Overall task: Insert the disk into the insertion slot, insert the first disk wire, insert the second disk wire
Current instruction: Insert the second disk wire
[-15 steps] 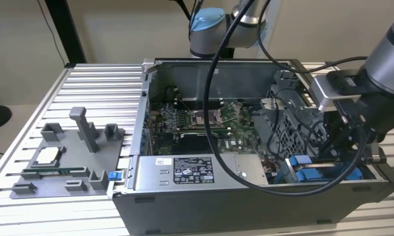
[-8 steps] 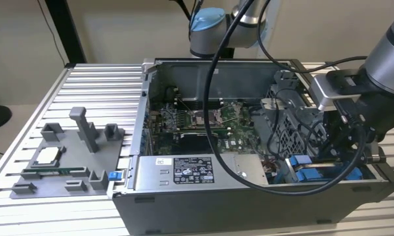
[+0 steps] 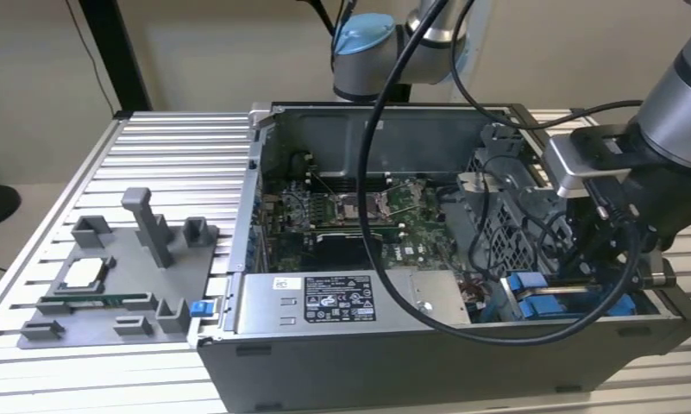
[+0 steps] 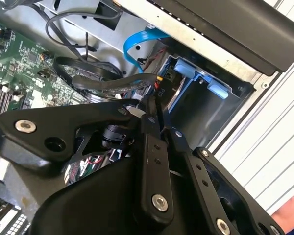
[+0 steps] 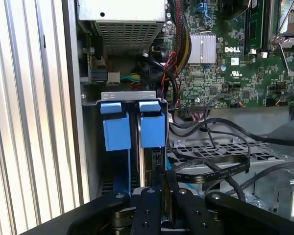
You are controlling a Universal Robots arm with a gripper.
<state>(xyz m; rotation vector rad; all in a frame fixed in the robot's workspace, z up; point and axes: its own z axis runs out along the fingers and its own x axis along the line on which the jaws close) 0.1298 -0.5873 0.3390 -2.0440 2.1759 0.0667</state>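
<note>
In the exterior view my gripper [image 3: 593,263] reaches down into the open computer case at its front corner, on the exterior view's right. There the insertion slot [image 5: 132,100] shows its bright blue rails [image 3: 530,289]. The disk [image 5: 148,169] stands edge-on in the slot behind a blue carrier tab [image 5: 152,126]. My gripper [image 5: 165,193] hangs right above the disk's end, with its fingertips [image 4: 148,111] pressed together on a black disk wire [image 4: 112,84]. That flat black wire [image 5: 210,170] loops away over the drive cage. The wire's plug end is hidden by the fingers.
The motherboard [image 5: 220,73] and bundled cables [image 5: 179,49] lie beside the bay. A light blue flat cable [image 4: 137,44] curves near the slot. The grey labelled power-supply box [image 3: 334,302] sits along the case front. A grey fixture tray [image 3: 115,285] rests on the slatted table.
</note>
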